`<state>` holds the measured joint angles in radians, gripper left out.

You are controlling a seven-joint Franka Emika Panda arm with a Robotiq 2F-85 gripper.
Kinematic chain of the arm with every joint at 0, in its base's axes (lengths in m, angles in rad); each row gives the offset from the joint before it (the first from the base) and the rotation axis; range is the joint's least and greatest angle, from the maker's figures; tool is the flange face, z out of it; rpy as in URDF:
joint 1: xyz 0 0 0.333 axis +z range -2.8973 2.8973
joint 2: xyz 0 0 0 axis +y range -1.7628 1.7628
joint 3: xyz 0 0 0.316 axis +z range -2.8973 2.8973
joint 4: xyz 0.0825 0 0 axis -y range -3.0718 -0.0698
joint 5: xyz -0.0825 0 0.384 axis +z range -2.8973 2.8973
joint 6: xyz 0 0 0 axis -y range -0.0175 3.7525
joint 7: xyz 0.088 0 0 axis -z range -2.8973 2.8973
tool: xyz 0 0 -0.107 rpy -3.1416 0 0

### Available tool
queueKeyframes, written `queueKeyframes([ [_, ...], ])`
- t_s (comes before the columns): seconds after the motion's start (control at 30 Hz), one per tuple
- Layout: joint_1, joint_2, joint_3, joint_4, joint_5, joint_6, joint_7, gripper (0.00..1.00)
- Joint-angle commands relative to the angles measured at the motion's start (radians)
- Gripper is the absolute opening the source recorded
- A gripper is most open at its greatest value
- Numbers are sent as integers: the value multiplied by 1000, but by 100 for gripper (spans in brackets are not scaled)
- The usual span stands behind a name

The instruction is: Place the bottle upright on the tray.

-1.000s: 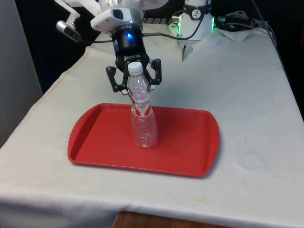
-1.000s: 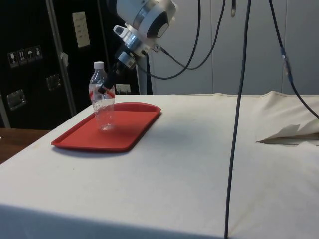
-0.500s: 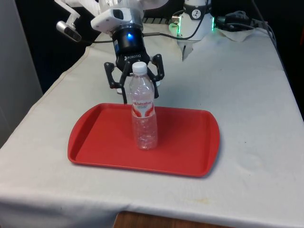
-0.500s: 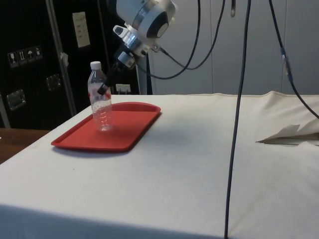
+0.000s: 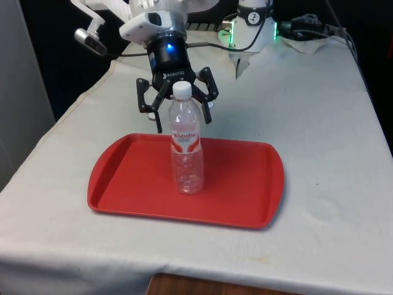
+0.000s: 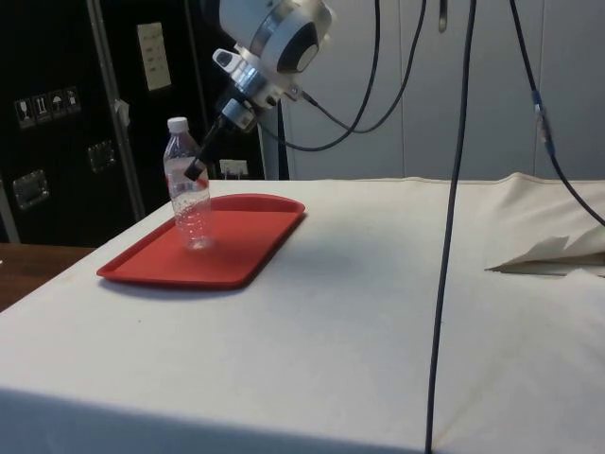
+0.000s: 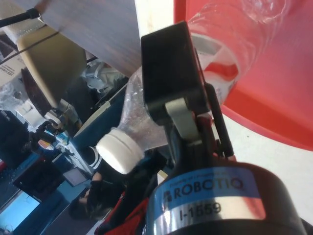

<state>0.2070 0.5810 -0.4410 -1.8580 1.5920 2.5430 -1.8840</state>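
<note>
Bottle (image 5: 186,150) is standing upright on the tray (image 5: 245,203), near its middle, base flat on the red surface. Gripper (image 5: 177,117) is hanging just behind the bottle's upper half, jaws released and spread wide, one finger showing off each side of the neck in the front view. In the side view the fingertips (image 6: 196,171) are sitting close against the label band; whether they are touching or just clear, I cannot tell. In the wrist view the bottle (image 7: 146,117) is standing between the open jaws, cap (image 7: 117,152) toward the palm.

Risks, as I am judging them:
- The bottle looks empty and light, tall on a narrow base. Any brush from a finger is likely to tip it.
- Pulling away sideways is the worst case: one finger would be sweeping across the neck. Backing off along the jaw axis, away from the bottle, looks safest.
- The jaws closing again would lift or tilt it.
- If it falls, it may roll on the tray; the raised rim might stop it.

Count:
- bottles: one
- caps: one, white, screwed on
- trays: one, red
- grippers: one, two fingers
</note>
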Motion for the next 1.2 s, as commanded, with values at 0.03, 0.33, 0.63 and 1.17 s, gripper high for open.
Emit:
queueKeyframes([
  [0.03,4,2,2,2,2,8,2,100],
  [0.33,2,2,3,1,3,0,0,100],
  [0.63,2,-1,2,-1,2,-5,2,100],
  [1.17,5,-51,-5,-9,-26,-11,36,100],
])
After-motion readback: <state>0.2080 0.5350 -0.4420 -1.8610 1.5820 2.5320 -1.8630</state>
